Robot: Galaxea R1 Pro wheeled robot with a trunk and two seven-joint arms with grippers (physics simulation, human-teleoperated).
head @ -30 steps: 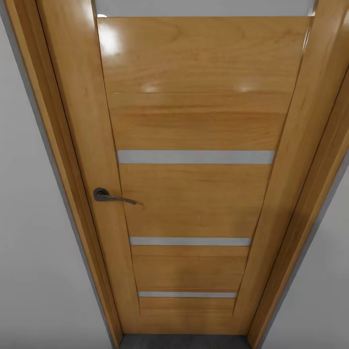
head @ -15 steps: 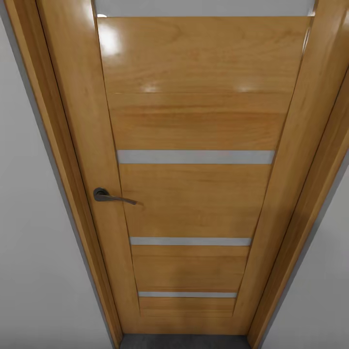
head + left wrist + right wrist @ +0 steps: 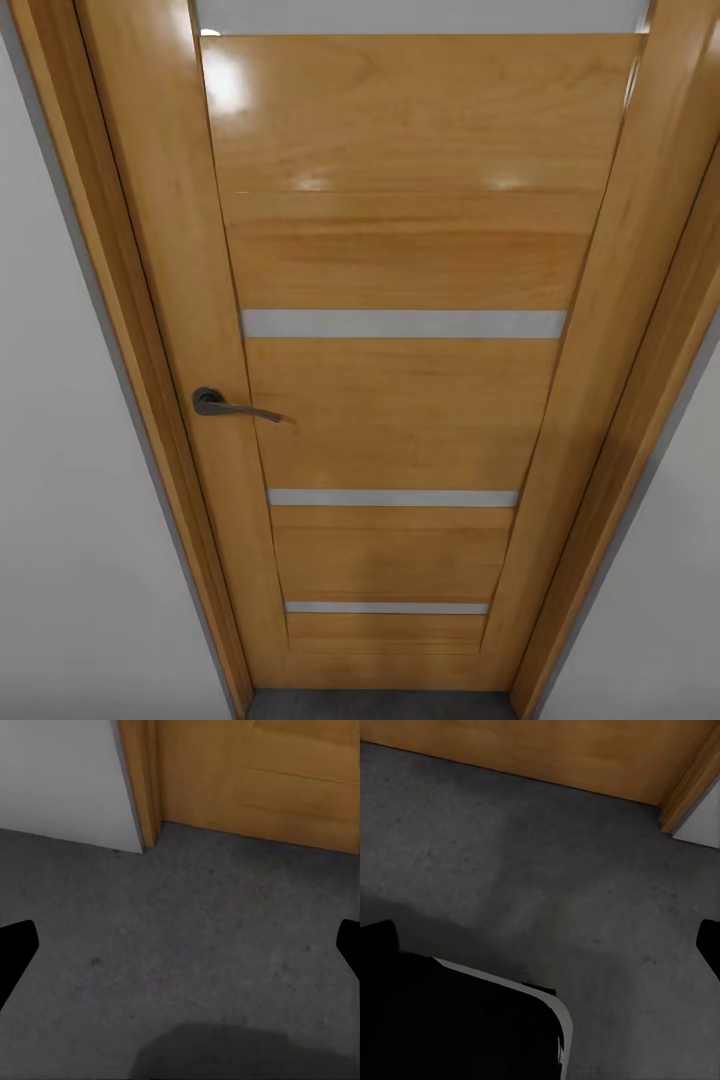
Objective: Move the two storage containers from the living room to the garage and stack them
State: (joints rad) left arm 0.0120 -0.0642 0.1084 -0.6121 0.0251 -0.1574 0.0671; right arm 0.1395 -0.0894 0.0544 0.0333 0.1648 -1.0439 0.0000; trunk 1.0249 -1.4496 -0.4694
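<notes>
While the head camera is facing a closed wooden door (image 3: 400,400) with a dark lever handle (image 3: 225,404), both end effectors are hanging over the floor (image 3: 195,945). The left end effector (image 3: 180,945) and right end effector (image 3: 544,945) are spread wide, gripping nothing. The door's foot is lying ahead of each.

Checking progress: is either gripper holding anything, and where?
Nothing. The left gripper and right gripper hang open over bare floor.
</notes>
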